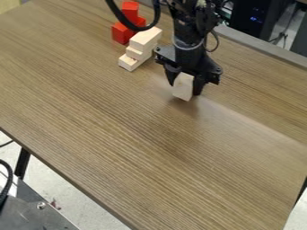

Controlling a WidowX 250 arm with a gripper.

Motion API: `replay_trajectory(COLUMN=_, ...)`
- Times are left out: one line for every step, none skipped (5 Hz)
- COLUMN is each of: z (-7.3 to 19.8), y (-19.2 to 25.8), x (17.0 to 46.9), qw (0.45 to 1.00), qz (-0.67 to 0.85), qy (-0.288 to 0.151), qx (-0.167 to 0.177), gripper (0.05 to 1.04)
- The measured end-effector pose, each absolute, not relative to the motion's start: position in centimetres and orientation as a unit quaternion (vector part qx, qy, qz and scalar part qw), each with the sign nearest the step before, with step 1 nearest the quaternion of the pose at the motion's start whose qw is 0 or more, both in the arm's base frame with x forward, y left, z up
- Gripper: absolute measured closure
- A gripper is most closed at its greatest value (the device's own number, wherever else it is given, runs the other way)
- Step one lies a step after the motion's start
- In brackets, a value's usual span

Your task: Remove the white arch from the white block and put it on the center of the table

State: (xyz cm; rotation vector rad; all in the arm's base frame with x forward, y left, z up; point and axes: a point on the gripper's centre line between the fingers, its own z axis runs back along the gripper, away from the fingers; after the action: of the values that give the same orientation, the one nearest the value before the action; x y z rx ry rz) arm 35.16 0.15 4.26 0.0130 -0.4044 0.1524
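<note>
In the camera view, the black gripper (pixel 185 86) hangs down from the top edge over the far part of the wooden table (pixel 150 134), right of the picture's middle. Its fingers stand apart by just the width of the white arch (pixel 183 89), which they hold between them, one on either side. The white arch sits upright, leaning slightly, and its lower end sticks out below the grip; whether that end touches the tabletop I cannot tell, nor can I make out its curved cut. It is farther back than the table's center. Near it, up and to the left, stand pale wooden blocks (pixel 144 38) in a stepped pile, rising from a low piece at the front to a longer one on top. Just behind the pile are red blocks (pixel 121 33), with one raised above the others. A thick black cable (pixel 123 19) loops beside the arm, above the red blocks. A gray strip (pixel 258 47) runs along the table's far edge, and at the lower left lies a dark metal surface (pixel 36 213) with a small bolt (pixel 41 205).
</note>
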Motion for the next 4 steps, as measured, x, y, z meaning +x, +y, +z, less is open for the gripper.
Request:
replay_trajectory(z=4.36, y=0.25, x=35.33, qw=0.977, qz=0.069, qy=-0.204, qx=-0.005, gripper=0.493)
replay_trajectory(z=4.38, y=0.76, x=35.32, qw=0.978, qz=0.027, qy=-0.205, qx=-0.031, gripper=0.493)
replay_trajectory(z=4.2, y=1.0, x=35.09, qw=0.978, qz=-0.003, qy=-0.205, qx=-0.04, gripper=0.465)
replay_trajectory(z=4.15, y=1.05, x=34.84, qw=0.978, qz=-0.041, qy=-0.201, qx=-0.046, gripper=0.401)
